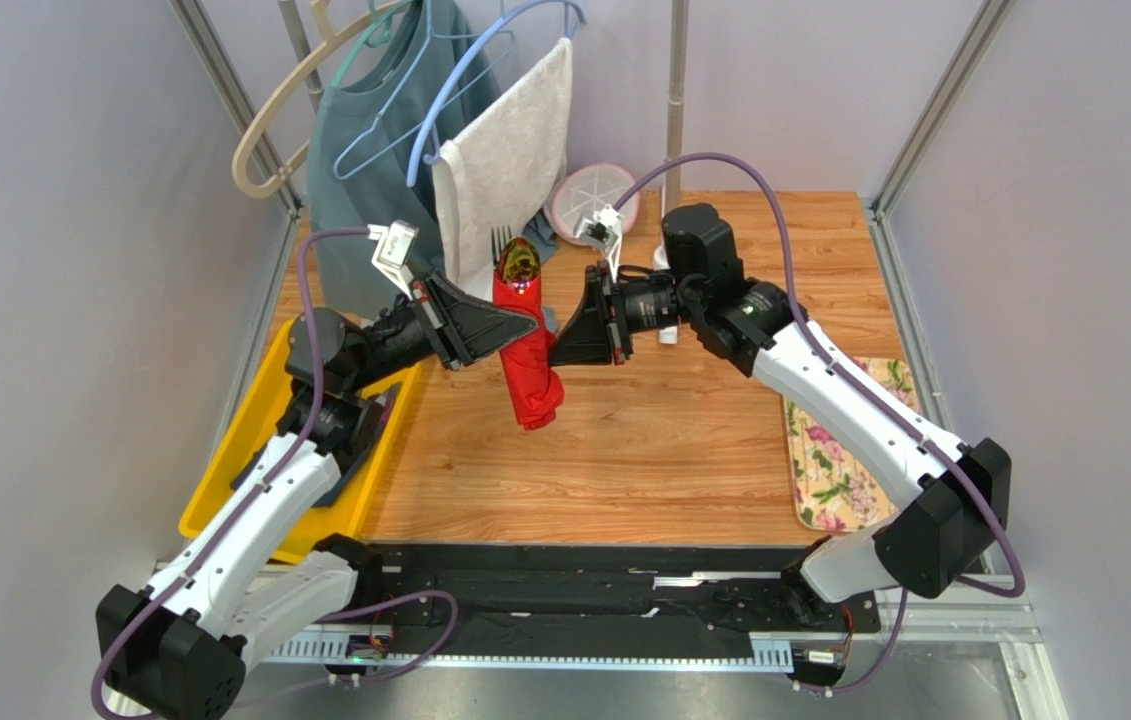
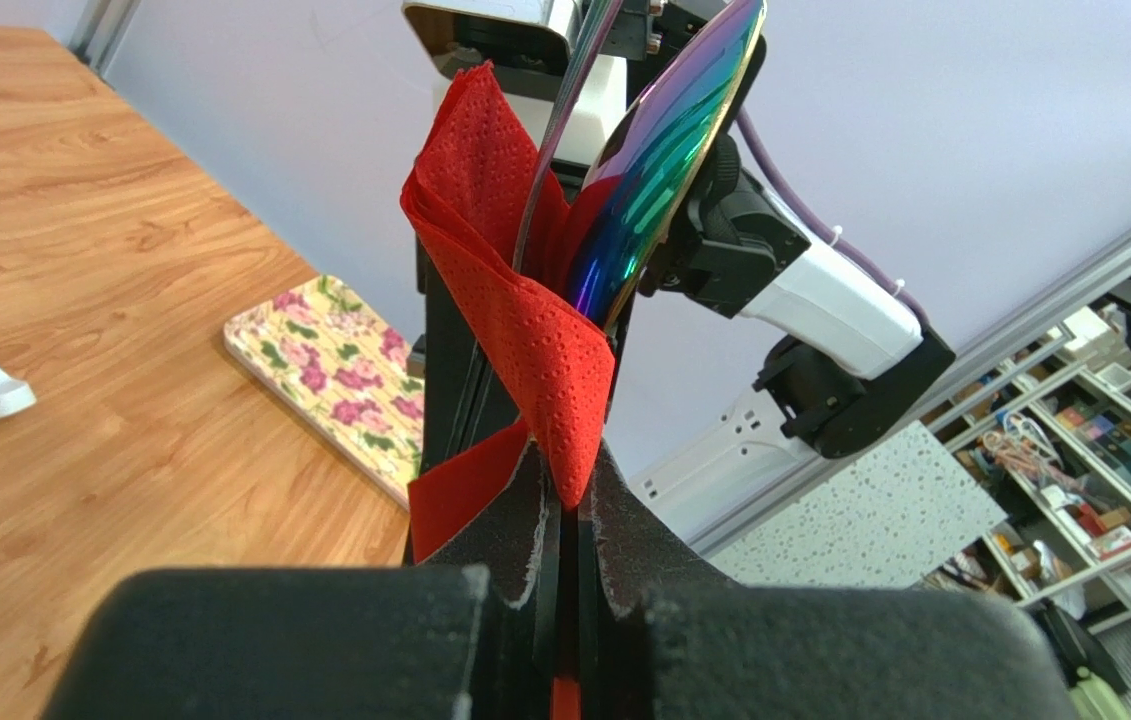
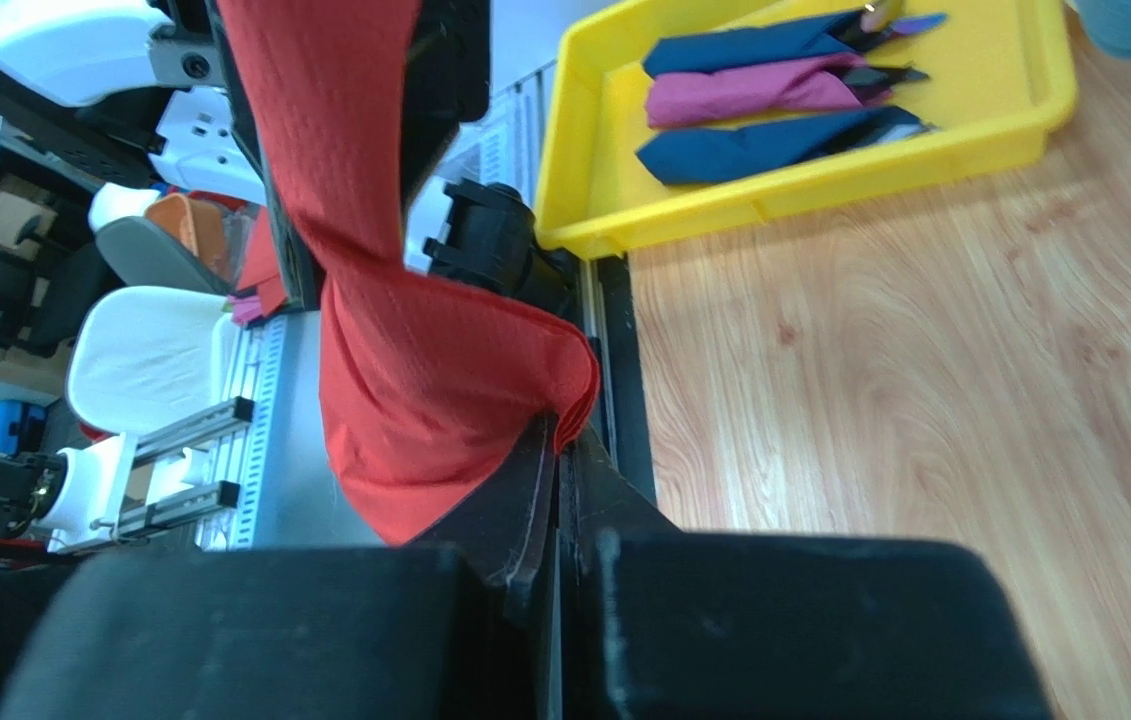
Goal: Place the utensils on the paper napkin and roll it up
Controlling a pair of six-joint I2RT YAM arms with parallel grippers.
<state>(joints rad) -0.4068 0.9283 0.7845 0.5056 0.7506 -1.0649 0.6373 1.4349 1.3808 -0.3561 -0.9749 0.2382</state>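
The red paper napkin [image 1: 529, 360] hangs as a loose roll above the middle of the table, held between both arms. The utensils stick out of its top: fork tines [image 1: 502, 240] and a shiny iridescent spoon head [image 1: 522, 264]. My left gripper [image 1: 501, 324] is shut on the roll from the left, pinching a red fold [image 2: 526, 330] with the spoon [image 2: 669, 150] just beyond it. My right gripper [image 1: 559, 333] is shut on the roll from the right, with the napkin [image 3: 406, 375] bunched at its fingertips. The utensils' handles are hidden inside the paper.
A yellow tray [image 1: 226, 480] at the left edge holds navy and pink fabric rolls [image 3: 767, 90]. A floral beige board [image 1: 834, 465] lies at the right. Hangers with a towel [image 1: 504, 150] and a round pink-rimmed object [image 1: 586, 203] stand at the back.
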